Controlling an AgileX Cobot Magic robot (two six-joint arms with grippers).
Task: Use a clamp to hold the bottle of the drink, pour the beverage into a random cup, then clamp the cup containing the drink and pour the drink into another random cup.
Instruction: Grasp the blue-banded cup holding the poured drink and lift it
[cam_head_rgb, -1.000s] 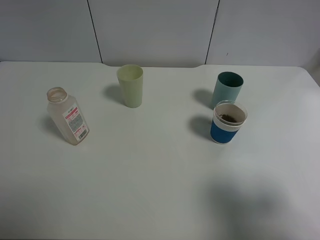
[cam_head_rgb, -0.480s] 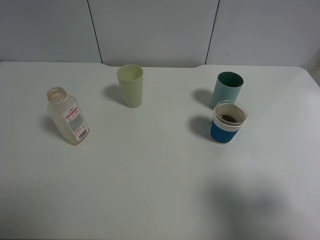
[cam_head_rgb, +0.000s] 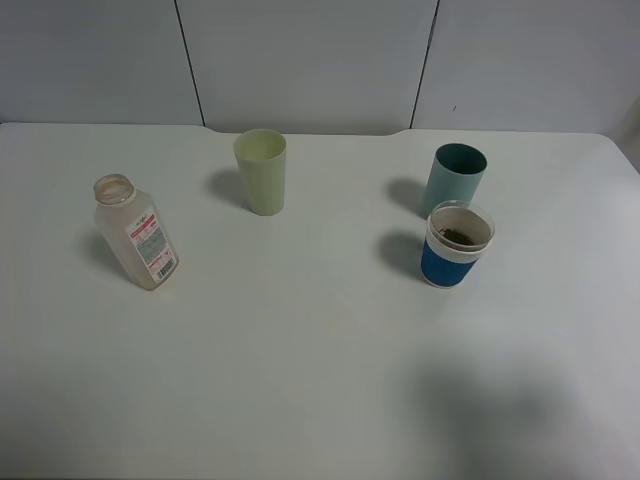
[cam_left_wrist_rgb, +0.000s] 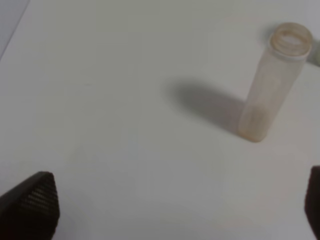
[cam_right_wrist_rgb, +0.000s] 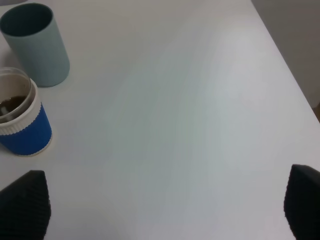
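The bottle (cam_head_rgb: 135, 232) stands upright with its cap off at the left of the white table; no dark liquid shows inside it. The blue-banded cup (cam_head_rgb: 456, 245) stands at the right with a little dark brown beverage (cam_head_rgb: 459, 236) at its bottom. Just behind it is the teal tumbler (cam_head_rgb: 455, 178). Neither clamp shows in the exterior view. In the left wrist view my left gripper (cam_left_wrist_rgb: 172, 205) is open, well short of the bottle (cam_left_wrist_rgb: 272, 85). In the right wrist view my right gripper (cam_right_wrist_rgb: 162, 205) is open over bare table, off to the side of the blue-banded cup (cam_right_wrist_rgb: 20, 122) and the teal tumbler (cam_right_wrist_rgb: 35, 45).
A pale yellow-green tumbler (cam_head_rgb: 261, 172) stands at the back, between the bottle and the two cups. The table's edge (cam_right_wrist_rgb: 292, 75) runs close by in the right wrist view. A grey panelled wall (cam_head_rgb: 300, 60) closes off the back.
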